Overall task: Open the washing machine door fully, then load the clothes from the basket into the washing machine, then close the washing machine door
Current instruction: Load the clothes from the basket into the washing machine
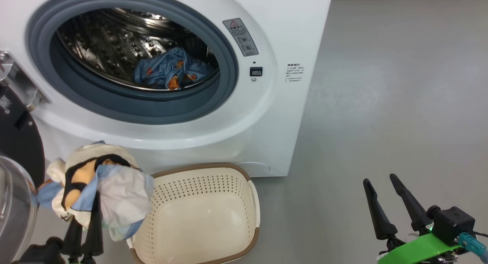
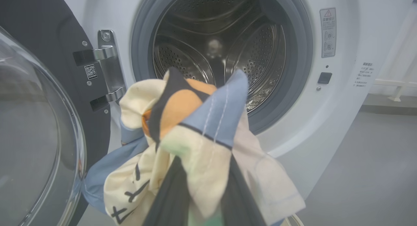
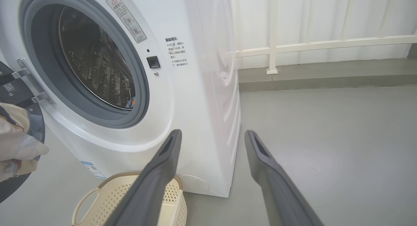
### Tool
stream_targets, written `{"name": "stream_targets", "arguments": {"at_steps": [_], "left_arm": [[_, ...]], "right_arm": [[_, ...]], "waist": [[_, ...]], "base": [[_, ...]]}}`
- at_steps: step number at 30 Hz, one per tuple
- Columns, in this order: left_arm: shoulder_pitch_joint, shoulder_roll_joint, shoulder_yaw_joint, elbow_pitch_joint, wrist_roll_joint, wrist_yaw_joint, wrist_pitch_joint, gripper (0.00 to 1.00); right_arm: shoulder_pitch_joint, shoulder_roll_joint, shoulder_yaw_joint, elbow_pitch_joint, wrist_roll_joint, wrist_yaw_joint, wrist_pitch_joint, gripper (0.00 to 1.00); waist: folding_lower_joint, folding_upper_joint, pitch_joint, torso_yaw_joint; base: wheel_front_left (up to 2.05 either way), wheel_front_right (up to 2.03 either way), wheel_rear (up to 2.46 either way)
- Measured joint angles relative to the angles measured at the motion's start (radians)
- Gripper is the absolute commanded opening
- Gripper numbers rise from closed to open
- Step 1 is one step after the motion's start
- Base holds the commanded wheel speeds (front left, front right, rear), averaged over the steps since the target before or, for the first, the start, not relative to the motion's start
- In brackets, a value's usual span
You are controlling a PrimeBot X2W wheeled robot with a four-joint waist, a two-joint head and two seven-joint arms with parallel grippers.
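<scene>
Here, mid-loading, your left claw (image 1: 87,214) gripped a bundle of clothes (image 1: 114,191) at the frame's lower left beside the empty basket (image 1: 213,169), your right claw (image 1: 379,179) stood open, and you next needed to lift the bundle into the washing machine (image 1: 267,123) at upper left.

White boxy front-loading washer (image 1: 289,28), grey-blue rubber gasket (image 1: 152,112), glossy black round door (image 1: 15,146). Soft bunched garment (image 1: 114,195) is cream, light blue, orange, with black lines. Perforated cream plastic basket (image 1: 198,188), brown rim.

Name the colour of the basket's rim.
The basket rim is brown; best seen in the head view.
</scene>
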Motion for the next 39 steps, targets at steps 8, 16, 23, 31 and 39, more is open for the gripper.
{"name": "stream_targets", "arguments": {"at_steps": [8,16,23,31,39], "left_arm": [[0.009,-0.001,0.009,-0.018,0.005,0.000,0.000,0.00],[0.008,-0.001,0.011,-0.025,0.008,0.000,0.000,0.00],[-0.046,0.002,0.002,-0.027,0.008,0.000,0.000,0.00],[-0.159,0.027,-0.017,-0.025,-0.011,0.000,-0.001,0.00],[-0.340,0.065,-0.029,0.043,-0.024,0.000,-0.004,0.00]], "right_arm": [[0.000,0.000,0.000,-0.002,0.000,0.000,0.000,1.00],[0.000,0.001,0.001,-0.006,0.000,0.000,0.000,1.00],[-0.004,0.008,0.002,-0.015,0.000,0.000,0.000,1.00],[-0.042,0.026,0.005,-0.017,-0.001,0.000,0.000,1.00],[-0.097,0.040,0.012,-0.020,-0.001,0.000,0.000,1.00]], "waist": [[0.0000,0.0001,0.010,0.001],[0.0000,0.0000,0.029,-0.010],[0.0000,0.0001,0.067,-0.020],[0.0001,0.0000,0.124,-0.034],[0.0001,0.0000,0.196,-0.061]], "base": [[0.00,0.00,0.00],[0.00,0.00,0.00],[0.00,0.00,0.00],[0.00,0.00,0.00],[0.00,0.00,0.00]]}}
